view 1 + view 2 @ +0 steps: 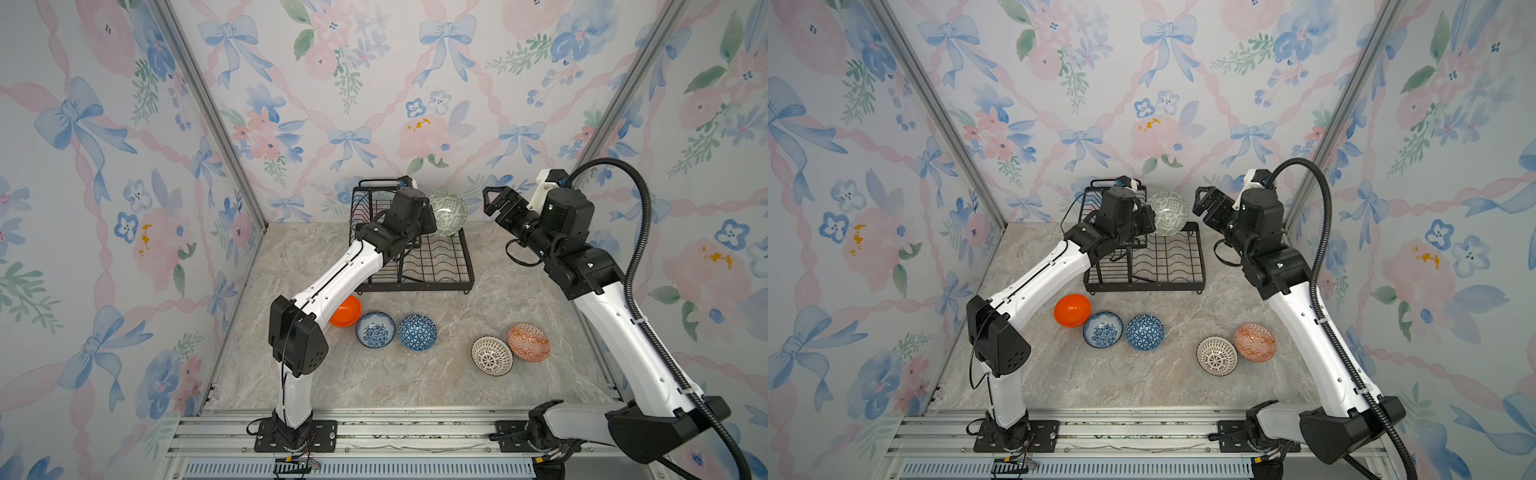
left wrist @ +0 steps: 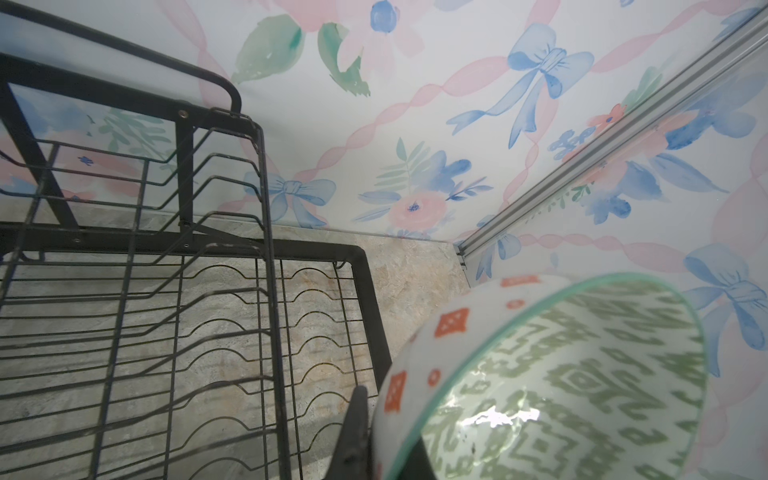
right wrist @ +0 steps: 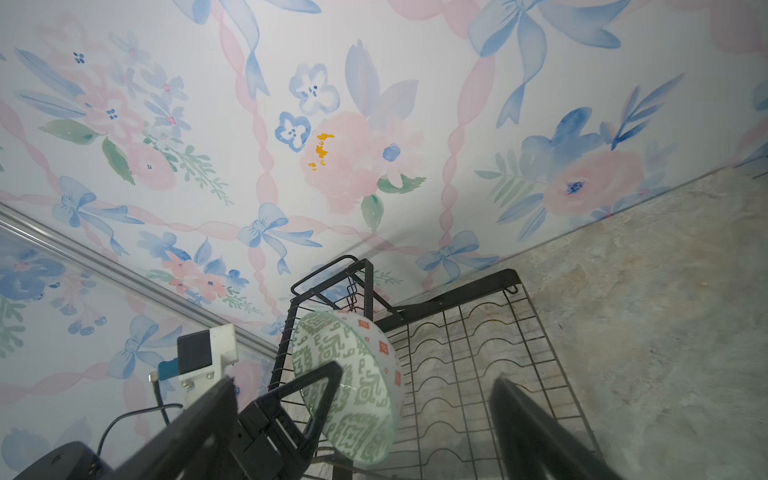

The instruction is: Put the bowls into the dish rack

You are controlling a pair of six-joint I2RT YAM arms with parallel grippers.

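So far no bowl is resting in the dish rack point(image 1: 436, 266). The left gripper point(image 3: 332, 374) is pinching the green bowl point(image 1: 448, 212) by the rim, over the rack. The right gripper point(image 1: 496, 203) is hovering beside, jaws wide open & empty. The 5 other bowls point(image 1: 417, 331) are lying well behind both jaws.

walls: floral bow wallpaper point(image 1: 374, 83) | posts: aluminium corner rails point(image 1: 212, 112) | floor: beige marble-look surface point(image 1: 415, 374)

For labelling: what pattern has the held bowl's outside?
Orange diamonds and dots on white; see the green bowl in the left wrist view.
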